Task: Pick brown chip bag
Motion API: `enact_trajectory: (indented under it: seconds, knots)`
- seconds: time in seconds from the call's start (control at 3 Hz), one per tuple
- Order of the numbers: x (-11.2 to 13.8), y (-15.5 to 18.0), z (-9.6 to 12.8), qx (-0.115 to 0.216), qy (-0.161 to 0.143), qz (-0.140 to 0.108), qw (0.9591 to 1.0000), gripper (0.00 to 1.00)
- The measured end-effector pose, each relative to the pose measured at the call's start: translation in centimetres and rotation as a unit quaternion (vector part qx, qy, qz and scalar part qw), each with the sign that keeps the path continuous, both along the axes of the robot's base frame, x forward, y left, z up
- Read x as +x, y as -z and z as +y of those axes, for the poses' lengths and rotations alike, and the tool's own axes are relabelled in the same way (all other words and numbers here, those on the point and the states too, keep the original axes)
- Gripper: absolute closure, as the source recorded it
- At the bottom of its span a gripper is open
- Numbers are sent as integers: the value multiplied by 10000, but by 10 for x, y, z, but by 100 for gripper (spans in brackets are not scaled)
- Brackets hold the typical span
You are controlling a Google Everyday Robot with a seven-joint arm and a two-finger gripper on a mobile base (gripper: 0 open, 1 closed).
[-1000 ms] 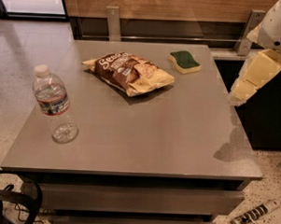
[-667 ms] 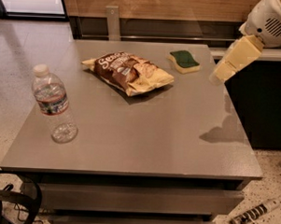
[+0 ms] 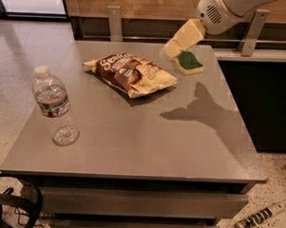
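The brown chip bag [image 3: 130, 75], crinkly, white script, pale yellow edges, lies flat on the grey tabletop [image 3: 132, 144] toward the far side, untouched. The tool [image 3: 171, 49], pale yellow under a white wrist, has swung in from beyond the tabletop's right edge. It now hangs over the far side, just beside the green-and-yellow sponge [image 3: 189, 62] and near the bag's right end. Wide or narrow: wide. Its shadow [image 3: 200, 109] falls right of the bag. The clear plastic water bottle [image 3: 53, 107] stands well apart, near left. Judgement: approach under way, and descent and grasp are yet to come.
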State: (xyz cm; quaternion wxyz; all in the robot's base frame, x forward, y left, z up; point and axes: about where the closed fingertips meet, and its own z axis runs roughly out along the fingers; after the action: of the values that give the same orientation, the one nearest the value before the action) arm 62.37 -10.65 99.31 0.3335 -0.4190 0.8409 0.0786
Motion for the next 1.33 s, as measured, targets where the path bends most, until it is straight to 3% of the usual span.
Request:
enact_trajectory:
  seconds: [0.33,0.67,1.0,1.33]
  knots:
    - [23,6,48,-58,129,63,9999,0]
    - [23,6,48,-58,128,63,9999,0]
    - [31,16,59,-298,177,199,9992,0]
    - [55,47,79,-919,368,628,9931,0]
